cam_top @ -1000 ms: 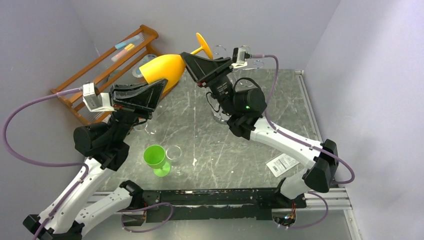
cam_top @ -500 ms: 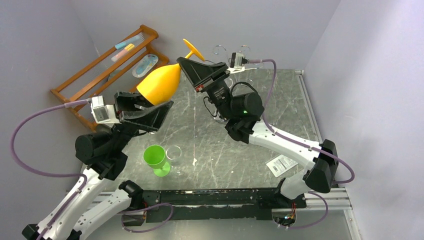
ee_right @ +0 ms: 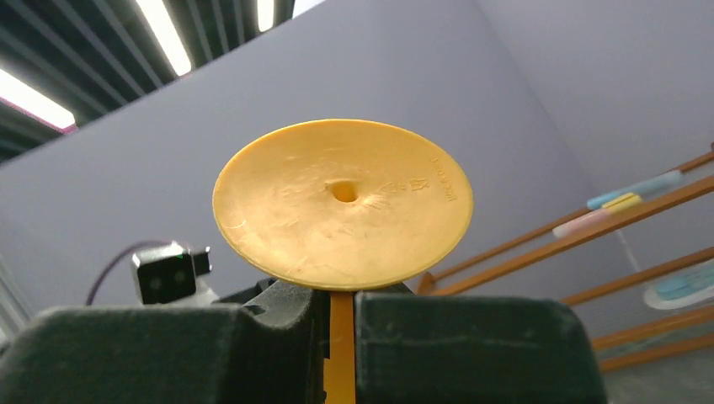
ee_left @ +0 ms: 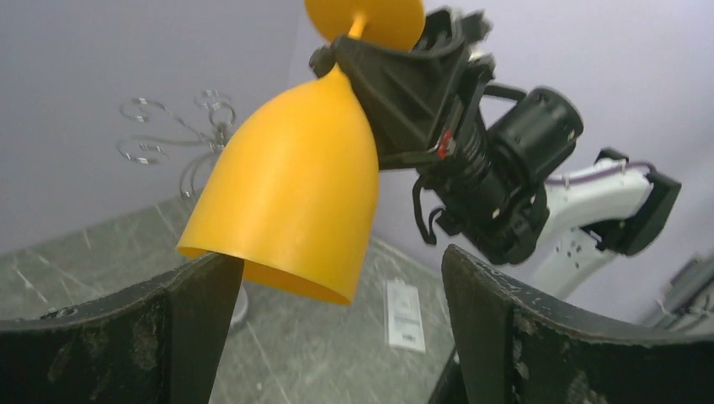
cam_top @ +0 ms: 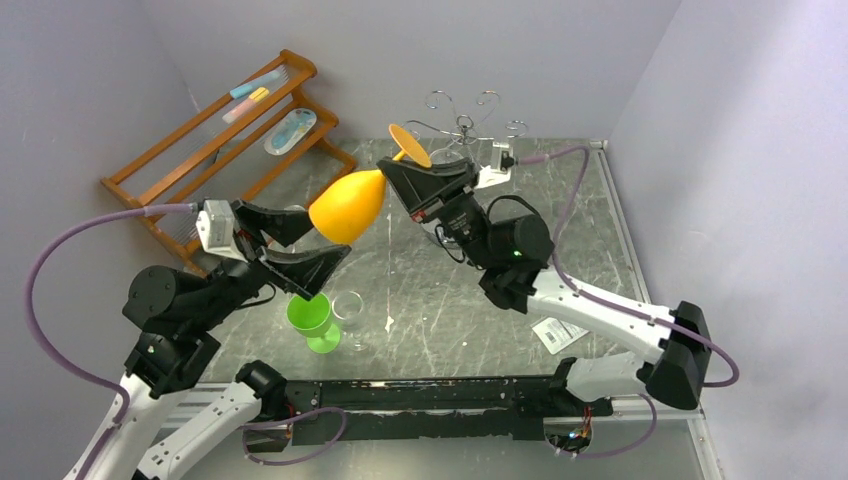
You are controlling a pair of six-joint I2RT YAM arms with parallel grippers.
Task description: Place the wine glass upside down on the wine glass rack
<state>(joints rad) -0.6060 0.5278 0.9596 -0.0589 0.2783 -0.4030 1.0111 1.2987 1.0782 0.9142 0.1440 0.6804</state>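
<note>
The right gripper (cam_top: 400, 168) is clenched on the stem of the orange wine glass (cam_top: 348, 205), bowl mouth tilted down toward the wide-open left gripper (cam_top: 325, 240), with the wine glass rack (cam_top: 463, 125) just behind it.

SITE: robotics lab test cell | WALLS: plain lavender partition panels (cam_top: 500, 50) on three sides | BENCH: grey marble-pattern tabletop (cam_top: 420, 290), black mounting rail (cam_top: 420, 395) at bottom edge | CEILING: fluorescent strip lights (ee_right: 164, 34), upper left of right wrist view
</note>
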